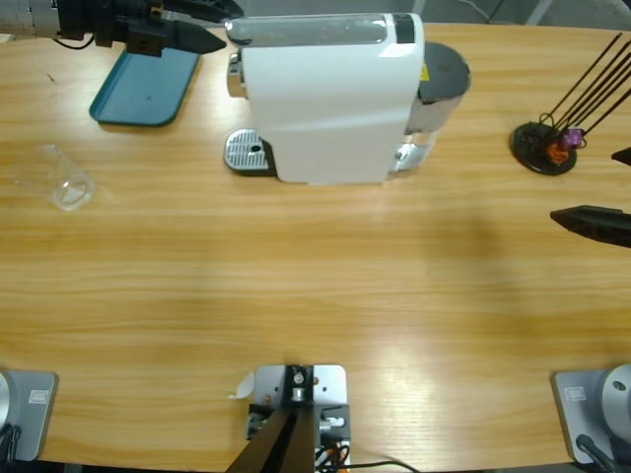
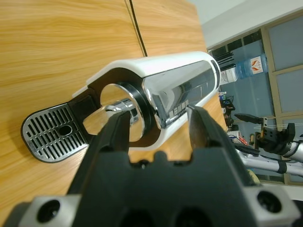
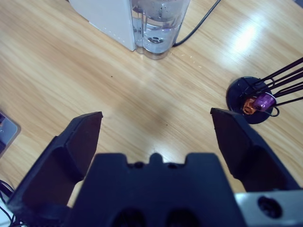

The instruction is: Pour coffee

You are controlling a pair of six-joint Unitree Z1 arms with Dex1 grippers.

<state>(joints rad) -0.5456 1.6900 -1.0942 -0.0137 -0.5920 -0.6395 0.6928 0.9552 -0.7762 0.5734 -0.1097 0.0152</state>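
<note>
Your left fingers (image 2: 161,125) are partly open with nothing in them, up by the blue tray (image 1: 138,89), facing the white coffee machine (image 1: 330,99). Your right fingers (image 3: 156,118) are wide open and hold nothing, near the capsule stand (image 3: 253,101). The glass (image 1: 67,182) lies on the worktop (image 1: 315,286), well left of the machine; no coffee is in it

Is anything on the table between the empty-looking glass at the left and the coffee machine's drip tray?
Nothing visible. In the high view, bare wood lies between the glass tumbler and the drip tray of the coffee machine. The blue tray sits further back, off that line.
</note>
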